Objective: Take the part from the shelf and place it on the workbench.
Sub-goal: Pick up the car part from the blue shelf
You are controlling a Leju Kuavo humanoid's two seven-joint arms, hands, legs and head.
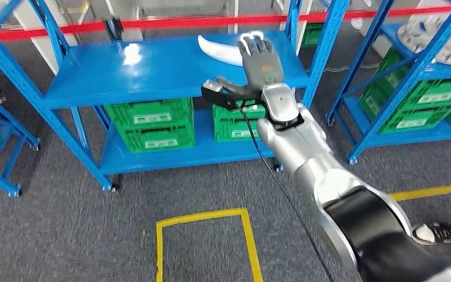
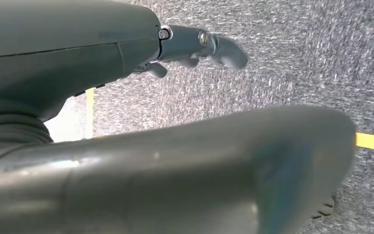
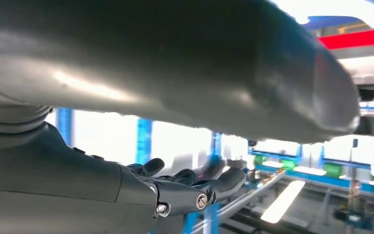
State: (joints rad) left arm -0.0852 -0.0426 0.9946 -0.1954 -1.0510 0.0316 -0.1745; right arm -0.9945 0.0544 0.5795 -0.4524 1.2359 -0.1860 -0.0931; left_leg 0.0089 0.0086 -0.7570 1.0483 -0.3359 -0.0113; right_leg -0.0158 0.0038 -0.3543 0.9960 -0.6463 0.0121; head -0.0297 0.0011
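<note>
Right hand [image 1: 258, 59] flat over blue shelf [image 1: 152, 70], fingers spread, empty (fingertips at white part [image 1: 220, 50]), left hand [image 2: 195, 46] empty, fingers uncurled

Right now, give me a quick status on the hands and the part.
Right hand open above the shelf, just short of the white part. Left hand empty, hanging. Nothing blocking.
</note>
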